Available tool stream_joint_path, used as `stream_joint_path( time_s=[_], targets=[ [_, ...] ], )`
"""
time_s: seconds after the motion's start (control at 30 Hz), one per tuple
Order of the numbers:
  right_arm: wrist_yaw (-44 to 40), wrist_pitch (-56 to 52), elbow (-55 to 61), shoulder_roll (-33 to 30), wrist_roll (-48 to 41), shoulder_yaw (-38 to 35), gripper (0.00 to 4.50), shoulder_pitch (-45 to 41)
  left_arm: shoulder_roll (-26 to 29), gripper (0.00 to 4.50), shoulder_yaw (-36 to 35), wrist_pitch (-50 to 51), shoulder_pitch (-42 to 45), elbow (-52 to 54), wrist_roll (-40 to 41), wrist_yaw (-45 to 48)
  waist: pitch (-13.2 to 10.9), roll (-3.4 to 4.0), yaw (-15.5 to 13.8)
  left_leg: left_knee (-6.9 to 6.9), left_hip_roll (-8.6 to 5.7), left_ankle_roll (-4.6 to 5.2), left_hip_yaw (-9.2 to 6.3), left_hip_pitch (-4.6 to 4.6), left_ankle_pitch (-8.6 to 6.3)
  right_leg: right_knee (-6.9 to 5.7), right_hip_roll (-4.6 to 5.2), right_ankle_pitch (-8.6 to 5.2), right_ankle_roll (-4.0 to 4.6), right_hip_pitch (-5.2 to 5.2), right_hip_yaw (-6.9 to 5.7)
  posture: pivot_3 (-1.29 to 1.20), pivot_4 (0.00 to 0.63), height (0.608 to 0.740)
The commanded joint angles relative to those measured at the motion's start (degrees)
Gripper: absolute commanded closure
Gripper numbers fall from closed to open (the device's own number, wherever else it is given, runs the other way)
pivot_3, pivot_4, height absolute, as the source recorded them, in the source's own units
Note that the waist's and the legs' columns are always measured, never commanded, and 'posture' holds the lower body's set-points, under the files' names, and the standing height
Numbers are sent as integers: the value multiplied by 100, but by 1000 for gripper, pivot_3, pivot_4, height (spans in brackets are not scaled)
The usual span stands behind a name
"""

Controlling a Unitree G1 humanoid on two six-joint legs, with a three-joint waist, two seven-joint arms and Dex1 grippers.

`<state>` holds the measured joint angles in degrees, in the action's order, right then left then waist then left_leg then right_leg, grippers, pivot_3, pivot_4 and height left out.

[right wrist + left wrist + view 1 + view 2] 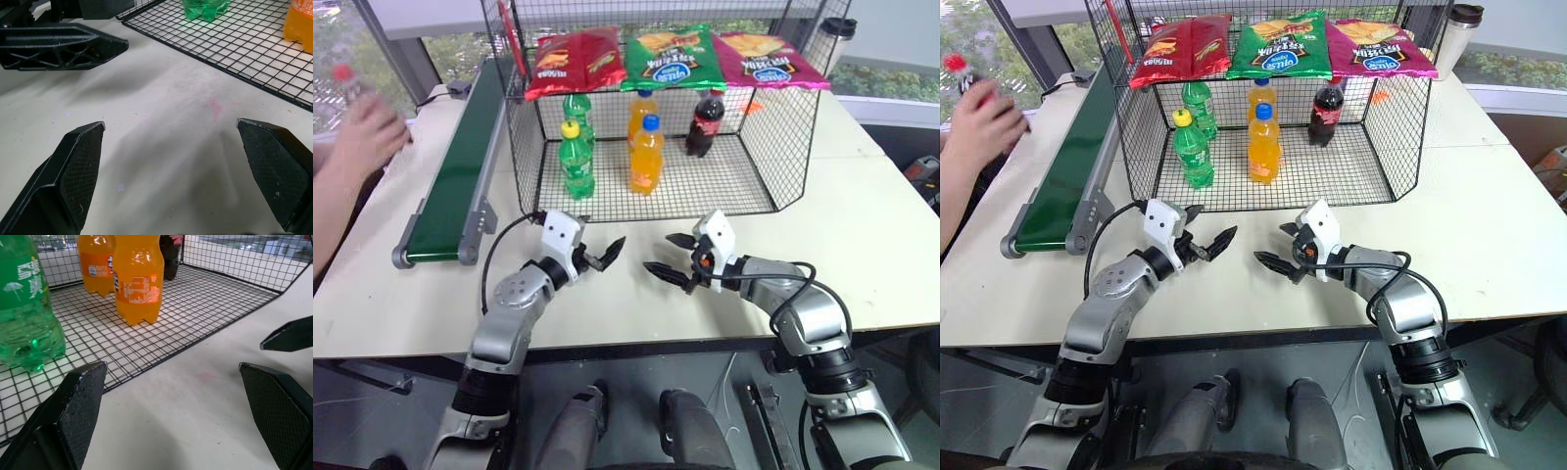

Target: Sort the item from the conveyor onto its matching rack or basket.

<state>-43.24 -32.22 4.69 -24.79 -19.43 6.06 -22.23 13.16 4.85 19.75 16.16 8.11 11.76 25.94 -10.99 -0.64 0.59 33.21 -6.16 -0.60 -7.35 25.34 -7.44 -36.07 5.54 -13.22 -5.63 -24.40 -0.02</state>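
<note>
Cola bottle (342,80), red-capped, sits in a person's hand (367,137) beside the conveyor's (460,176) far left, off the belt. Nearer, the left gripper (597,253) and right gripper (668,257) hover spread wide and empty over the table (862,225), before the wire cage (646,186).

No brand name reads clearly anywhere. The chip bags (1279,44) and the bottle labels (138,288) carry print too small to make out.
</note>
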Motion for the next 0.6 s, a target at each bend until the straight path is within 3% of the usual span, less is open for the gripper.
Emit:
stream_joint_path(
  time_s=[0.03, 0.6],
  targets=[
    [-4, 18, 159, -16, -76, -120, 47, -73, 10, 0, 3, -37, 17, 261, 5, -5, 0, 0, 0, 0, 0, 0, 0, 0, 0, 0, 0, 0, 0, 0, 0, 0, 150, 738],
    [-3, -13, 208, -42, -92, -128, 47, -108, 1, 0, -65, 405, 167, 186, 229, 81, 0, 0, 0, 0, 0, 0, 0, 0, 0, 0, 0, 0, 0, 0, 0, 0, 150, 738]
  ],
)
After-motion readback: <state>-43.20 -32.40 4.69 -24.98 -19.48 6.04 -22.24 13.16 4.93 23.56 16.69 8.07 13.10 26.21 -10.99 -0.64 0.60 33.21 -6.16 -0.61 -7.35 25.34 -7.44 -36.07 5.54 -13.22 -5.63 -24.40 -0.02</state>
